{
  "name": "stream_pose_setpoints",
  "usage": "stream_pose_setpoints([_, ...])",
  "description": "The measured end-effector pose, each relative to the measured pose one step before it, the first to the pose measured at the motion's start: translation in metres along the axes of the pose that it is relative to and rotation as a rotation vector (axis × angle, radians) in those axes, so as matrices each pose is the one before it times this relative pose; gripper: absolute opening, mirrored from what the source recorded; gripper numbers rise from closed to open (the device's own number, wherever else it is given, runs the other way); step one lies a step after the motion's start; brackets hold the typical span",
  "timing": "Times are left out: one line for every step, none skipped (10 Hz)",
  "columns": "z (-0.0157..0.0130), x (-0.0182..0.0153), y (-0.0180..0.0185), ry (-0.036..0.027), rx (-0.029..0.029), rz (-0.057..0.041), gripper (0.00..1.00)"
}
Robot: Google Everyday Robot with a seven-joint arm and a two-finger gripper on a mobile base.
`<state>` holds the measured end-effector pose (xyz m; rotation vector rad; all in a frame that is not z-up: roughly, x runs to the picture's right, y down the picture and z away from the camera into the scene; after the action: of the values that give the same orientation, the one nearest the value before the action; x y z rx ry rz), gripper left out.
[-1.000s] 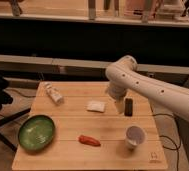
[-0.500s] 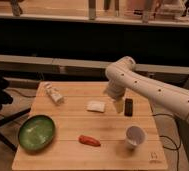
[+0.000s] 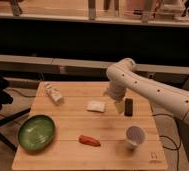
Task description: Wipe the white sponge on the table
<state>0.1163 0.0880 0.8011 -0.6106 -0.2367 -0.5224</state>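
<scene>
Approach step: gripper (image 3: 123, 108) sits over the table (image 3: 68, 114), jaws apart and empty. White sponge (image 3: 96, 106) lies near, at its 9 o'clock. Likely next: shift over, descend, clamp.

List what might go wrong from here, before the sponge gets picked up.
1. The gripper hangs open beside the white sponge, apart from it. The sponge lies flat on the table, so it may get pushed away instead of gripped.
2. The white cup stands close to the gripper; an arm sweep might tip it.
3. The red object lies near the sponge and could get shoved while wiping.
</scene>
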Motion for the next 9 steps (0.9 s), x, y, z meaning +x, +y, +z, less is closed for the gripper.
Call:
stream_pose_setpoints([0.00132,0.00011,-0.0003,-0.00043,-0.00222,-0.01501,0.8])
stream_pose_setpoints([0.00214,0.00183,0.00116,-0.0007,-0.00478,-0.01227,0.8])
stream_pose_setpoints([0.00315,0.00087,0.00051,-0.00219,-0.00506,-0.01135,0.8])
stream_pose_setpoints([0.00153,-0.00054,-0.00073,-0.00192,-0.00088,-0.00665,0.8])
stream_pose_setpoints([0.00332,-0.00127,-0.00183,-0.00222,-0.00277,-0.0142,0.8])
stream_pose_setpoints([0.00314,-0.00074,-0.00142,-0.00088,-0.00266,-0.01308,0.8])
stream_pose_setpoints([0.00197,-0.00019,-0.00101,0.00006,-0.00171,-0.01109,0.8])
stream_pose_setpoints([0.00268,-0.0006,-0.00142,-0.00082,-0.00217,-0.01492,0.8])
stream_pose_setpoints([0.00183,0.0002,-0.00044,-0.00067,-0.00198,-0.01131,0.8])
